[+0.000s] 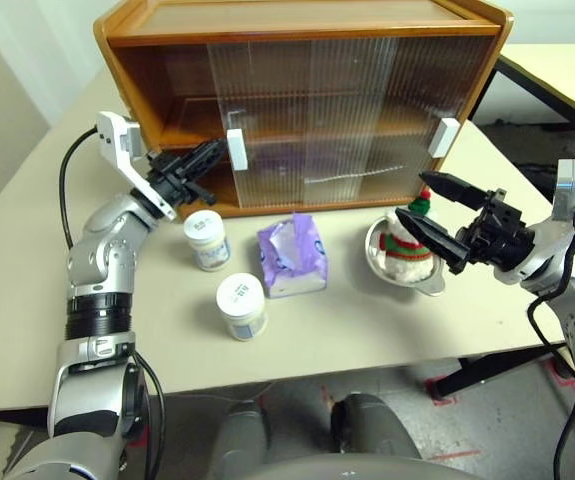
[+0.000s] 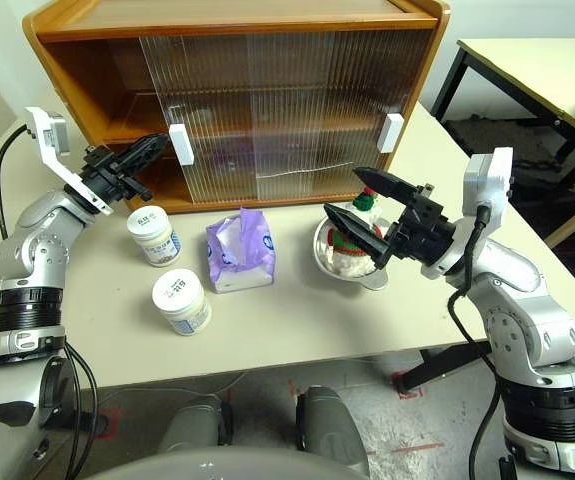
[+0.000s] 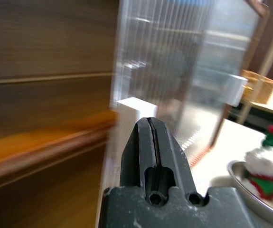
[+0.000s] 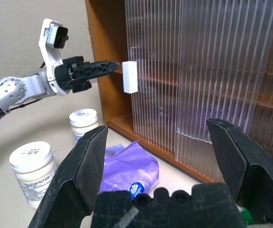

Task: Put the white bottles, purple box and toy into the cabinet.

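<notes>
the closed left end effector (image 1: 210, 152) presses at the cabinet (image 1: 297, 100) door's white handle (image 1: 235, 150), so sliding it open likely comes next, while the right end effector (image 2: 367, 200) hangs open.

My arms are jointed silver-grey metal shells with black ribbed collars. Each ends in a black gripper, left gripper (image 1: 210, 152) and right gripper (image 1: 431, 205), with tapered fingers, topped by a white wrist-camera bracket. Black cables loop from the wrists.
</notes>
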Action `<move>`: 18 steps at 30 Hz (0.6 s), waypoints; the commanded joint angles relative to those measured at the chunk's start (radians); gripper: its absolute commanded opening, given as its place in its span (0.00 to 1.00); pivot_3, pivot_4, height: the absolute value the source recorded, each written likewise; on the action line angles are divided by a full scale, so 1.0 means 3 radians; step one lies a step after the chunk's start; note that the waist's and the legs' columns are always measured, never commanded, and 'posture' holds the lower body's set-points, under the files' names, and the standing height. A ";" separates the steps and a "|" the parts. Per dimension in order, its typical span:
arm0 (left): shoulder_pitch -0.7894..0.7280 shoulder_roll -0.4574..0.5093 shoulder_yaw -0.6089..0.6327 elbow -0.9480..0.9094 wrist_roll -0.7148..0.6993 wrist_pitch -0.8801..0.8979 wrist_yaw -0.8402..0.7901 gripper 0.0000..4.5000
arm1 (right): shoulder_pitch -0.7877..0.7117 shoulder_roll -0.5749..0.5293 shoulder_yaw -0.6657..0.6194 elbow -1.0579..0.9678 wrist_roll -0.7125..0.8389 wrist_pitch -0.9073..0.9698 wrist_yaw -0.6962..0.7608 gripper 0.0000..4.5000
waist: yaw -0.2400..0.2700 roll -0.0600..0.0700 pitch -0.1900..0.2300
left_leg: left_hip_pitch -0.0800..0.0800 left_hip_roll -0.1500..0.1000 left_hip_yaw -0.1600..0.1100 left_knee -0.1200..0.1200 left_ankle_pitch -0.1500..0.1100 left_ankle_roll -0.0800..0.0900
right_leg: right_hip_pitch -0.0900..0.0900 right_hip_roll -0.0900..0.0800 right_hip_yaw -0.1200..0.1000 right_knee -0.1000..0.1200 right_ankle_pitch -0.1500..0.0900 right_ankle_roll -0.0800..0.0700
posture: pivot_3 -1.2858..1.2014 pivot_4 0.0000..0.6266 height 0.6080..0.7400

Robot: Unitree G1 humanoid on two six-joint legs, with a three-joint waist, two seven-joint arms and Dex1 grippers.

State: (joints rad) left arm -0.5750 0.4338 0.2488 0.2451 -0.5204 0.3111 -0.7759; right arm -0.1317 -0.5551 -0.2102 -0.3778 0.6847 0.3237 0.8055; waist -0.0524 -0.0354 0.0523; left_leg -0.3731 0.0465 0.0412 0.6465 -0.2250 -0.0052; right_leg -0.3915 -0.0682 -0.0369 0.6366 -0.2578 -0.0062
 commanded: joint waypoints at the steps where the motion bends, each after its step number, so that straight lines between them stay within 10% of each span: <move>1: -0.0096 -0.0078 -0.0044 0.0184 0.0101 -0.0130 0.0077 0.01 | -0.0014 -0.0011 -0.0013 0.0038 -0.0021 -0.0031 0.0018 1.00 | 0.0015 0.0000 0.0000 | 0.0000 0.0000 0.0000 0.0000 0.0001 0.0002 | 0.0000 0.0000 0.0000 0.0000 0.0000 0.0000 | 0.49 0.00 1.00; 18: -0.0493 -0.0314 -0.0335 0.0813 0.0356 -0.0469 -0.0096 0.01 | 0.0110 -0.0019 -0.0085 -0.0125 0.0008 -0.0013 -0.0103 1.00 | 0.0030 -0.0001 -0.0001 | -0.0001 -0.0001 0.0003 0.0001 0.0003 0.0004 | 0.0000 0.0001 0.0001 -0.0001 0.0000 0.0000 | 0.46 0.00 1.00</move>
State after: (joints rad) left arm -0.6997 0.3507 0.1706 0.4590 -0.4314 0.1869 -0.7905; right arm -0.1056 -0.5557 -0.2147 -0.3910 0.6851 0.3237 0.7815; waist -0.0433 -0.0358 0.0520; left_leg -0.3734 0.0462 0.0420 0.6467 -0.2242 -0.0038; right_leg -0.3916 -0.0680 -0.0367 0.6363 -0.2577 -0.0062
